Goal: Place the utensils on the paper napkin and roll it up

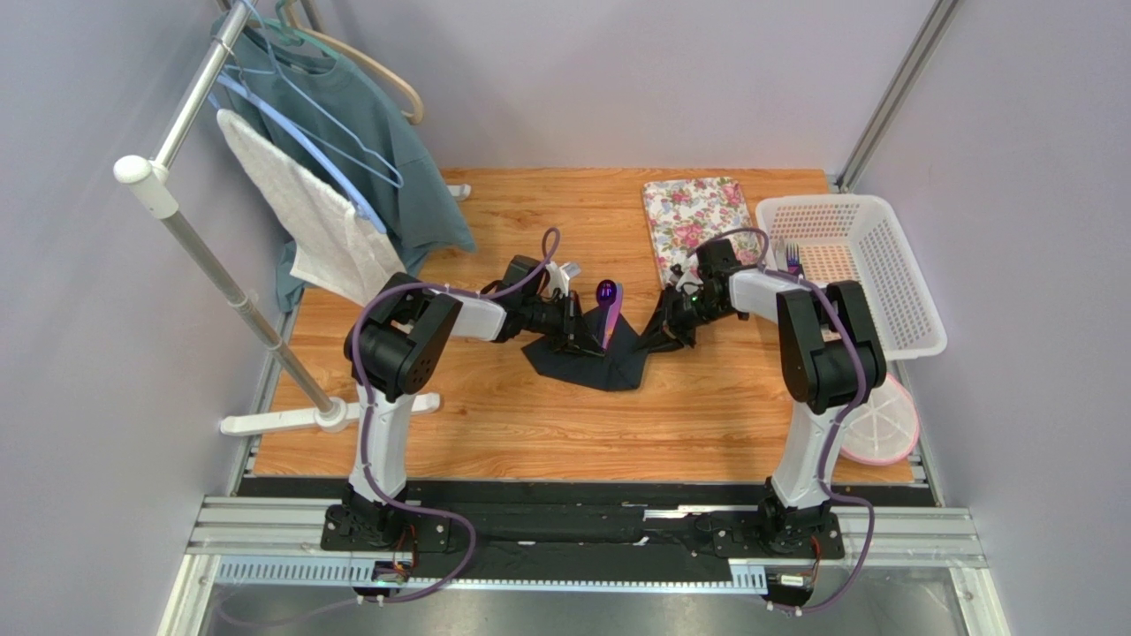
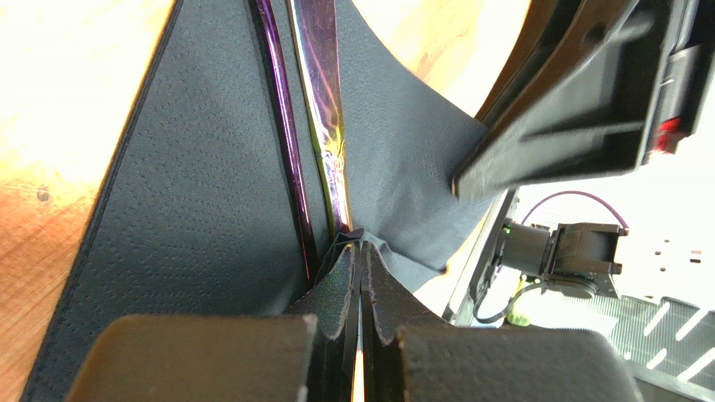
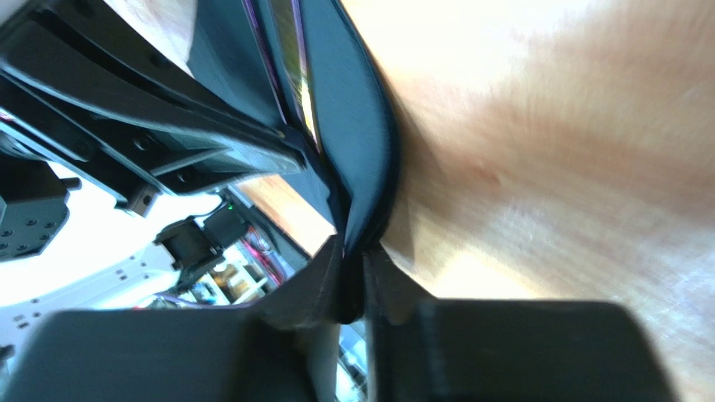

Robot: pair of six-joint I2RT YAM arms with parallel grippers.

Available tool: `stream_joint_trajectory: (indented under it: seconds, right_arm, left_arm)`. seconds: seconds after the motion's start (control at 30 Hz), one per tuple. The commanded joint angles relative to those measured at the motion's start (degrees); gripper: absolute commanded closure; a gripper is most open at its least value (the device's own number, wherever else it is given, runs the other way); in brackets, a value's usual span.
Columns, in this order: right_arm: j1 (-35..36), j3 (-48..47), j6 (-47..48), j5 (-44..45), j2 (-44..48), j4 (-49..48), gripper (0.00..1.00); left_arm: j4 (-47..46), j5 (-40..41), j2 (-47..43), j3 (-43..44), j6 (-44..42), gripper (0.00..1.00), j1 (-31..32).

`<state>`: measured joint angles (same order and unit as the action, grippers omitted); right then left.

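Clamping a raised fold of the thin matte black paper napkin (image 2: 193, 218) with the left end effector (image 2: 362, 251), closed tight near the sheet's middle. Pinching the 3 o'clock edge with the right end effector (image 3: 352, 251), likewise closed on paper. Cradling the slim glossy purple metal utensils (image 2: 323, 126) in the trough between, spoon bowl toward 12 o'clock, mid-desk (image 1: 531, 424). Holding the paper up, probably to trap the cutlery and start the wrap. Judged: placing done, rolling barely begun.
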<state>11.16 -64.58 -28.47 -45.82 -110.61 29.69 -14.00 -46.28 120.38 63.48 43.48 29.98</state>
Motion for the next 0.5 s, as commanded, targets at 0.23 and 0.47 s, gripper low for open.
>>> stream_joint_trajectory:
  seconds: [0.23, 0.47]
  right_arm:
    - [-0.08, -7.66, -0.19, 2.31, -2.94, -0.6, 1.0]
    - [0.27, -10.58, 0.52, 0.47, -4.18, 2.03, 0.75]
  left_arm:
    - [-1.91, 1.81, -0.14, -0.12, 2.31, 1.0, -0.36]
    - [-2.08, 2.34, 0.65, 0.15, 3.19, 1.0, -0.36]
